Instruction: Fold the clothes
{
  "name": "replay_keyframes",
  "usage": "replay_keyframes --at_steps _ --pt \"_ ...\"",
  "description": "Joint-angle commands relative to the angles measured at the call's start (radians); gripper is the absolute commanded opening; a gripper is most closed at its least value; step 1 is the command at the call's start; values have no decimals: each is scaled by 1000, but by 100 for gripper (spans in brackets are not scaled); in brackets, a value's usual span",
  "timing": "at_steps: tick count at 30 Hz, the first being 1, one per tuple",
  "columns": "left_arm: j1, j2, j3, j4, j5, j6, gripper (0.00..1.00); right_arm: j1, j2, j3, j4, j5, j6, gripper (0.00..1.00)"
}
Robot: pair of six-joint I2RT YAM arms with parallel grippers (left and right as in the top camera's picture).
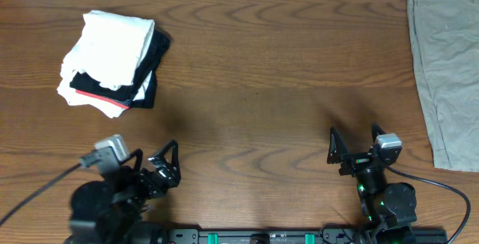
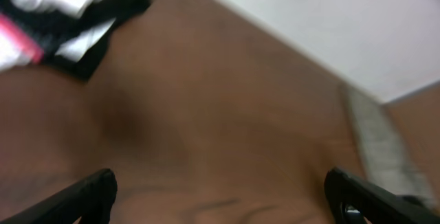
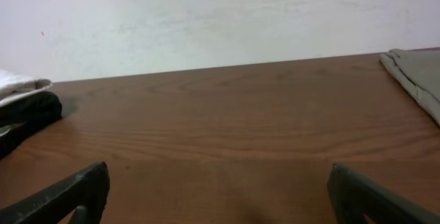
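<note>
- While both arms sit along the bottom edge of the overhead view, the white T-shirt (image 1: 112,38) lies in the upper left, folded into a soft, lumpy bundle of matte cotton with rounded edges. No lettering shows.
- It sits on top of a black garment (image 1: 148,68) that has a thin red edge strip at the pile's lower left. More white fabric pokes out under the black on the left; I can't tell whether it's the same piece.
- Left gripper (image 1: 156,153): lower left, jaws spread wide, nothing held, only bare wood between them. The left wrist view is blurred, with dark wedge-shaped fingers (image 2: 89,193) in the bottom corners and the pile in the upper left.
- Right gripper (image 1: 354,133): lower right, jaws wide apart, empty. In the right wrist view the black, tapered fingers (image 3: 69,193) frame plain tabletop.
- Olive-grey cloth (image 1: 445,72): a long flat strip down the right edge, lightly wrinkled, well apart from the pile.
- Table (image 1: 247,64): brown wood grain with broad swirls, smooth, low sheen.
- White wall (image 3: 206,18) behind the far table edge, faintly scuffed.
</note>
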Motion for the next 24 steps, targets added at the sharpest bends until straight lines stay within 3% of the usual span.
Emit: replay_keyframes --at_steps 1,4,12,18,24 --pt "-5 -84 -171 20 -60 -2 98 -10 -4 -2 -4 -3 8 99" --pt "-5 -127 -293 108 -64 -2 98 -10 -4 -2 -4 -3 8 99" --pt "-5 -184 -529 558 -151 10 98 -10 -4 -2 -4 -3 8 99" --pt "-5 -230 -621 796 -151 190 98 -10 -4 -2 -4 -3 8 99" --pt "-5 -276 -641 816 -150 399 98 -10 -4 -2 -4 -3 8 99"
